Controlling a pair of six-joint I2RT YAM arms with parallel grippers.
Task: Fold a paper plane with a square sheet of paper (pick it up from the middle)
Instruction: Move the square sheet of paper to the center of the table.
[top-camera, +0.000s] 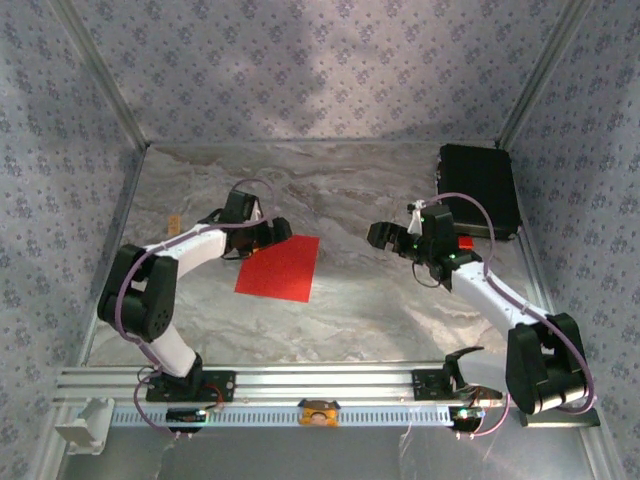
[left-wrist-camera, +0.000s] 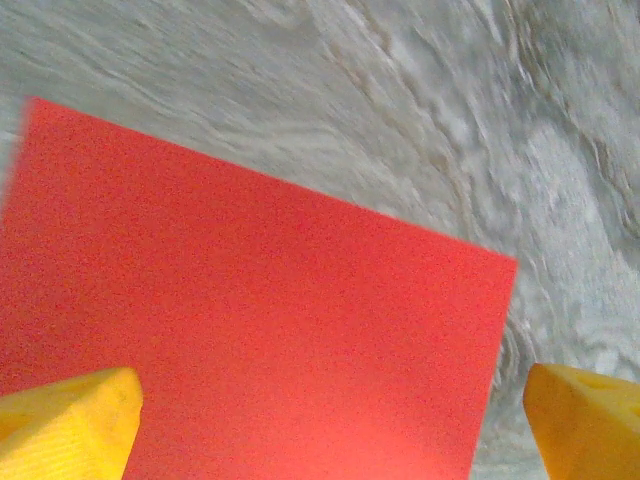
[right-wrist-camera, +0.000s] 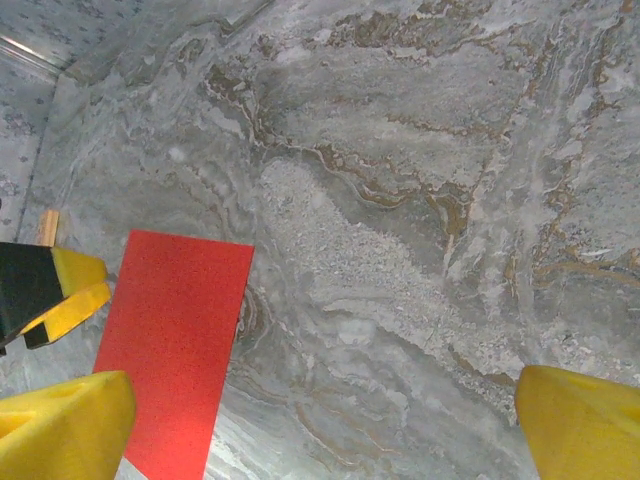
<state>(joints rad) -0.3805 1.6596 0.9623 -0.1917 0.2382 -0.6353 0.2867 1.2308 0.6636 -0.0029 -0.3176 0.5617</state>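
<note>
The square sheet of paper (top-camera: 279, 269) is bright red and lies flat on the marble table, left of centre, with no crease that I can see. A paper plane is out of view. My left gripper (top-camera: 268, 233) hangs over the sheet's far left corner. In the left wrist view its yellow fingertips (left-wrist-camera: 66, 425) stand wide apart above the sheet (left-wrist-camera: 260, 320), open and empty. My right gripper (top-camera: 384, 239) hovers open to the right of the sheet, apart from it. From the right wrist the sheet (right-wrist-camera: 175, 345) lies at the left, beyond the gripper (right-wrist-camera: 322, 430).
A black box (top-camera: 479, 188) sits at the back right. A small red piece (top-camera: 463, 243) lies beside the right arm. A small wooden bit (top-camera: 174, 222) rests near the left wall. Patterned walls enclose the table; a metal rail (top-camera: 320, 381) runs along the near edge.
</note>
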